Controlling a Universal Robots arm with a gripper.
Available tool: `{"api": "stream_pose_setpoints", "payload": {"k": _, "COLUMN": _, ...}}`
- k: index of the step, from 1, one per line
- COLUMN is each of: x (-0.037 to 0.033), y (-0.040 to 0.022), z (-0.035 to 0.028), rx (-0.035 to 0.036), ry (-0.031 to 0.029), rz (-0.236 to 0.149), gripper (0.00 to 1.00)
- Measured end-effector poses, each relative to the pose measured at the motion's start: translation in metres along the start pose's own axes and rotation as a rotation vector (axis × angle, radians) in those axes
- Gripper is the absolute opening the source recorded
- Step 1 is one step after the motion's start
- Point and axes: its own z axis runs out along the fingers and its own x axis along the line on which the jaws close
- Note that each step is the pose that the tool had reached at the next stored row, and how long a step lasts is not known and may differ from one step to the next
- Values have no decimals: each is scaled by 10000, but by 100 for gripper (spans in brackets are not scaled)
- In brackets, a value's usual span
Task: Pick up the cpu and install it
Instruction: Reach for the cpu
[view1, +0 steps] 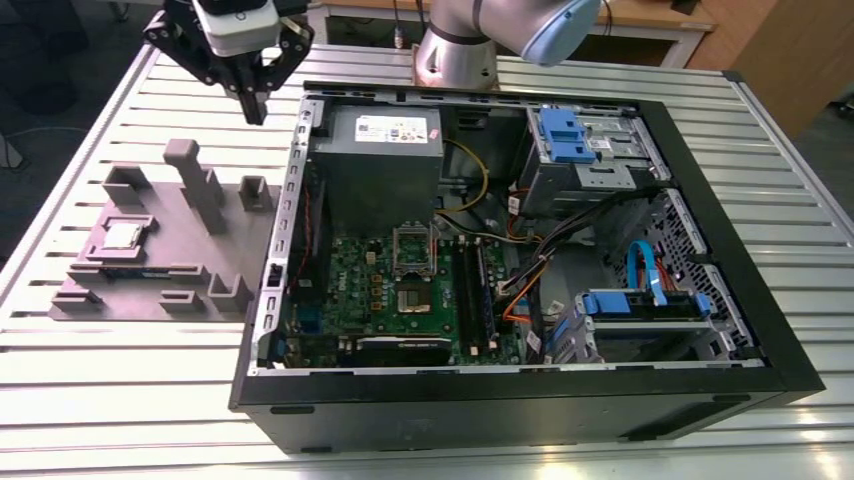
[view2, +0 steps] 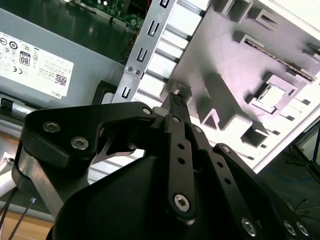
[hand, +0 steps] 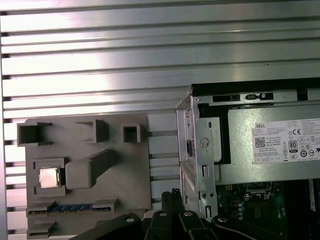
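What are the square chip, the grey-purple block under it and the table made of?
The small square silver-topped chip looks metal-capped: shiny, glaring bright. The grey-purple slotted block is probably matte plastic: dull, even, moulded shapes. The slatted silver table is likely brushed aluminium, with streaky reflections along its ribs.

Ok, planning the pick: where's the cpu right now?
The cpu sits in a recess of the grey-purple fixture, at the exterior view's left, beside the open computer case.

Bright light glares in bands off the slatted metal table (view1: 120, 380); the computer case (view1: 534, 410) interior sits darker, shadowed.
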Motion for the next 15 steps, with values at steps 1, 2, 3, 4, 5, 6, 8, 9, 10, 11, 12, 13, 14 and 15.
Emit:
{"api": "stream_pose_setpoints", "payload": {"k": 1, "x": 2, "y": 0, "z": 1, "rx": 0, "ry": 0, "rz": 0, "gripper": 10}}
{"api": "stream_pose_setpoints", "payload": {"k": 2, "x": 4, "y": 0, "z": 2, "rx": -1, "ry": 0, "rz": 0, "gripper": 10}}
{"api": "stream_pose_setpoints", "payload": {"k": 3, "x": 6, "y": 0, "z": 2, "rx": 0, "ry": 1, "rz": 1, "gripper": 10}}
{"api": "stream_pose_setpoints", "payload": {"k": 4, "x": 8, "y": -1, "z": 3, "rx": 0, "ry": 0, "rz": 0, "gripper": 10}}
{"api": "stream_pose_setpoints", "payload": {"k": 5, "x": 10, "y": -1, "z": 4, "rx": 0, "ry": 0, "rz": 0, "gripper": 10}}
{"api": "stream_pose_setpoints", "payload": {"k": 6, "x": 13, "y": -1, "z": 5, "rx": 0, "ry": 0, "rz": 0, "gripper": 10}}
{"api": "stream_pose_setpoints", "payload": {"k": 8, "x": 17, "y": -2, "z": 6, "rx": 0, "ry": 1, "rz": 0, "gripper": 10}}
{"api": "stream_pose_setpoints", "payload": {"k": 9, "x": 19, "y": -2, "z": 7, "rx": 0, "ry": 0, "rz": 0, "gripper": 10}}
{"api": "stream_pose_setpoints", "payload": {"k": 10, "x": 21, "y": -2, "z": 8, "rx": 0, "ry": 1, "rz": 0, "gripper": 10}}
{"api": "stream_pose_setpoints", "payload": {"k": 11, "x": 23, "y": -2, "z": 9, "rx": 0, "ry": 0, "rz": 0, "gripper": 10}}
{"api": "stream_pose_setpoints", "payload": {"k": 12, "x": 26, "y": -2, "z": 10, "rx": 0, "ry": 0, "rz": 0, "gripper": 10}}
{"api": "stream_pose_setpoints", "payload": {"k": 13, "x": 28, "y": -3, "z": 11, "rx": 0, "ry": 0, "rz": 1, "gripper": 10}}
{"api": "stream_pose_setpoints", "payload": {"k": 14, "x": 30, "y": -3, "z": 11, "rx": 0, "ry": 1, "rz": 0, "gripper": 10}}
{"api": "stream_pose_setpoints", "payload": {"k": 15, "x": 32, "y": -3, "z": 12, "rx": 0, "ry": 1, "rz": 0, "gripper": 10}}
